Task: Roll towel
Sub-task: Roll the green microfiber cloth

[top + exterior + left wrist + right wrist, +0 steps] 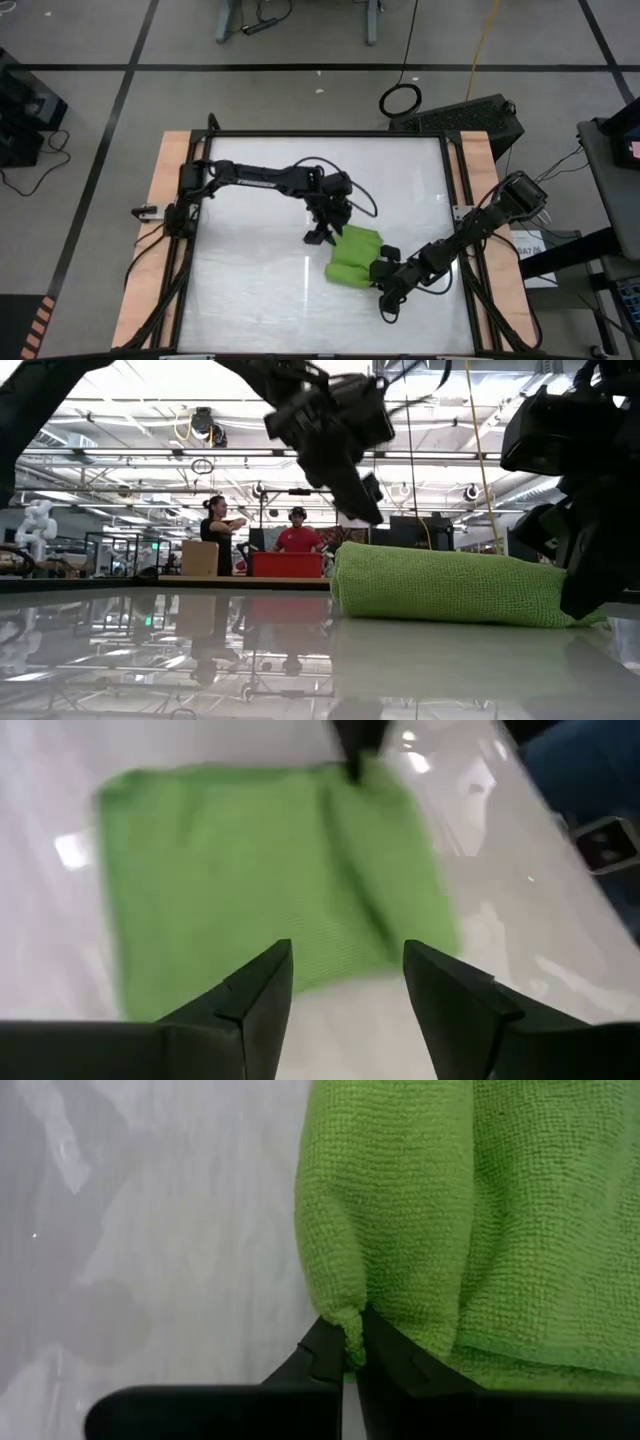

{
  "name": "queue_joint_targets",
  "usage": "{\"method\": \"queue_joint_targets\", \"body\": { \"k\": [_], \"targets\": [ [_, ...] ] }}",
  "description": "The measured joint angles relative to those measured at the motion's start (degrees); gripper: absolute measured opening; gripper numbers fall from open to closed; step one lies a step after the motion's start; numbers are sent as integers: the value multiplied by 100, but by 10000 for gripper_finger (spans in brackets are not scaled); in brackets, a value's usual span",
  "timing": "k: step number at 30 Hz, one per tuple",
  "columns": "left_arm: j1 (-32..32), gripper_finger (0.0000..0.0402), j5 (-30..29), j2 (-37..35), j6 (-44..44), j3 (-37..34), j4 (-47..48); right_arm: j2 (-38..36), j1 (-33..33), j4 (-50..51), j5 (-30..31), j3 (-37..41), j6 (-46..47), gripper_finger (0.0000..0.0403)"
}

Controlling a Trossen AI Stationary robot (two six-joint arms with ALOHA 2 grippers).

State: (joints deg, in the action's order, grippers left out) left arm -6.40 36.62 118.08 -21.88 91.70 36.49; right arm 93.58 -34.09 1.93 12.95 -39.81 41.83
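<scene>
The lime-green towel [355, 257] lies on the table right of centre, doubled over into a thick, rounded bundle [450, 588]; a fold line runs across its top [340, 870]. My left gripper [322, 235] hovers open just above and beside the towel's far-left edge [345, 980], touching nothing; in the low view [360, 500] it stands clear above the bundle. My right gripper [383, 272] is low at the towel's near-right edge and shut on it [350, 1355]. My right gripper pinches a small tuck of the towel's rounded folded edge [352, 1338] between its two fingertips. The fingers come in low, from the table's right and far side. The rest of the towel lies slack on the table beyond the fingers.
The glossy white tabletop [260, 300] has a dark frame and wooden side strips [150, 230]. Free room lies left of and nearer than the towel. Cables run along both arms. Two people [260, 530] stand far behind the table in the room.
</scene>
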Motion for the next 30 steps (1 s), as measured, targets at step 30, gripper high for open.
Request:
{"method": "queue_joint_targets", "body": {
  "k": [30],
  "targets": [
    [1581, 198, -2248, -249, -198, -2091, -2746, -2, -13, -33, 96, 0, 554, 4]
  ]
}}
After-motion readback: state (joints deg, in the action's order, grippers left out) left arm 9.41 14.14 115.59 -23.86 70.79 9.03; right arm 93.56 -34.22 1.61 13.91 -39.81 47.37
